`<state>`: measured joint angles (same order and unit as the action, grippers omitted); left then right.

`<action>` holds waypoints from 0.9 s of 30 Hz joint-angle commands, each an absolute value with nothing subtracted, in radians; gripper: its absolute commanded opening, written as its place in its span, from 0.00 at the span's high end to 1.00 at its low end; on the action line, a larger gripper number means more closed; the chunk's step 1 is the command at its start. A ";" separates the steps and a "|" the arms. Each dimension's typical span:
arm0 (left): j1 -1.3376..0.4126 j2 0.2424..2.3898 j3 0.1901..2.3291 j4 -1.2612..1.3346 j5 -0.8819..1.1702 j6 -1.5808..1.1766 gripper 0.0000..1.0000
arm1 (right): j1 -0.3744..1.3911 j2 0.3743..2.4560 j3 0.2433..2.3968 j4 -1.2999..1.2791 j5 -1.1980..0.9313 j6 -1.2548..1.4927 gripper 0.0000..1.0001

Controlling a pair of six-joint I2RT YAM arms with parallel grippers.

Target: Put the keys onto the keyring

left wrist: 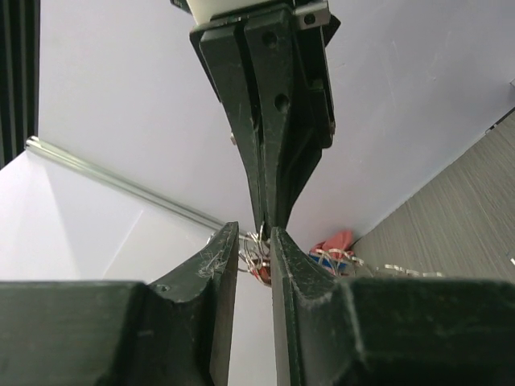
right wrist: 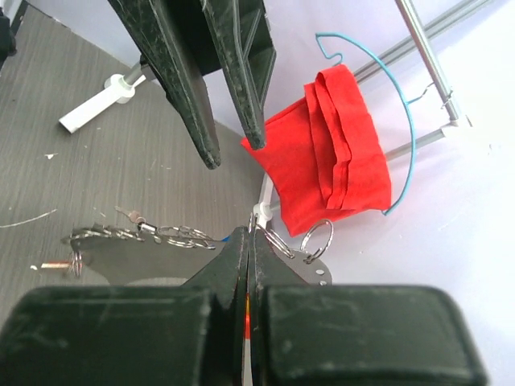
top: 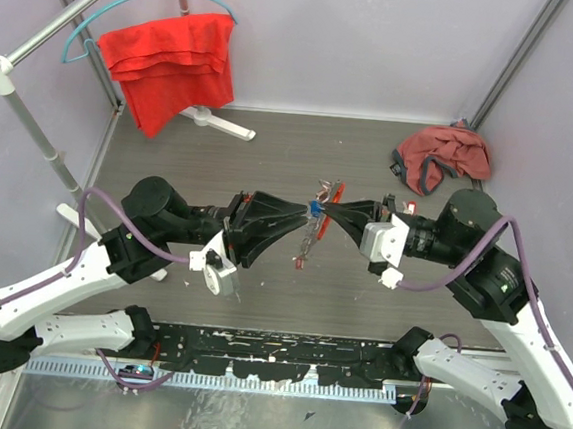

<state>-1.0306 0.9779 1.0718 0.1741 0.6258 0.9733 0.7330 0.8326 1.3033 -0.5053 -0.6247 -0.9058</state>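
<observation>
The work is in the middle, as I judge it. At the centre of the top view the right gripper [top: 329, 213] has its fingers pressed together on the keyring [top: 310, 235], which it holds in the air above the table [top: 272, 153]. The chain [right wrist: 161, 235] and the red tag [top: 307, 246] hang from it. A blue-headed key [top: 314, 208] sits just at the point where both grippers meet. I cannot tell if it is already on the ring, and the other keys I cannot make out. The left gripper [top: 302, 214] faces it with fingers [right wrist: 237, 72] spread a little, and nothing is between them.

The two tips are almost touching, so there is very little room between them. Around them the table is free. The red cloth [top: 169, 64] at the upper left and the pinkish cloth [top: 442, 158] at the upper right are well apart from the grippers.
</observation>
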 commanded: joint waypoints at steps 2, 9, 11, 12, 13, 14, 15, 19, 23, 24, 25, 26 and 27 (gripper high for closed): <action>-1.034 0.977 1.097 0.190 0.605 0.957 0.71 | 0.736 0.754 1.298 -0.403 -0.661 -0.960 0.99; -1.034 0.973 1.099 0.174 0.603 0.957 0.73 | 0.736 0.715 1.291 -0.410 -0.704 -1.087 0.99; -1.034 0.974 1.102 0.170 0.601 0.957 0.74 | 0.736 0.716 1.305 -0.444 -0.716 -1.144 0.99; -1.034 0.975 1.103 0.169 0.599 0.957 0.74 | 0.736 0.718 1.316 -0.464 -0.720 -1.177 0.99; -1.034 0.976 1.104 0.167 0.599 0.957 0.74 | 0.735 0.721 1.327 -0.487 -0.725 -1.210 0.99; -1.033 0.977 1.104 0.166 0.598 0.957 0.75 | 0.736 0.725 1.340 -0.505 -0.731 -1.237 0.99; -1.034 0.979 1.105 0.164 0.598 0.959 0.75 | 0.736 0.729 1.356 -0.521 -0.736 -1.258 0.99; -1.034 0.987 1.110 0.155 0.593 0.962 0.75 | 0.736 0.743 1.402 -0.571 -0.763 -1.325 0.99; -1.034 0.993 1.113 0.151 0.583 0.962 0.75 | 0.736 0.734 1.405 -0.580 -0.781 -1.341 0.99; -1.034 0.995 1.113 0.150 0.579 0.960 0.74 | 0.736 0.731 1.404 -0.581 -0.782 -1.340 0.99; -1.035 0.998 1.113 0.150 0.575 0.956 0.74 | 0.736 0.729 1.404 -0.583 -0.782 -1.338 0.99; -1.034 0.999 1.113 0.148 0.571 0.951 0.73 | 0.736 0.726 1.404 -0.584 -0.779 -1.332 0.99; -1.035 1.003 1.112 0.147 0.567 0.943 0.73 | 0.736 0.724 1.406 -0.586 -0.773 -1.325 0.99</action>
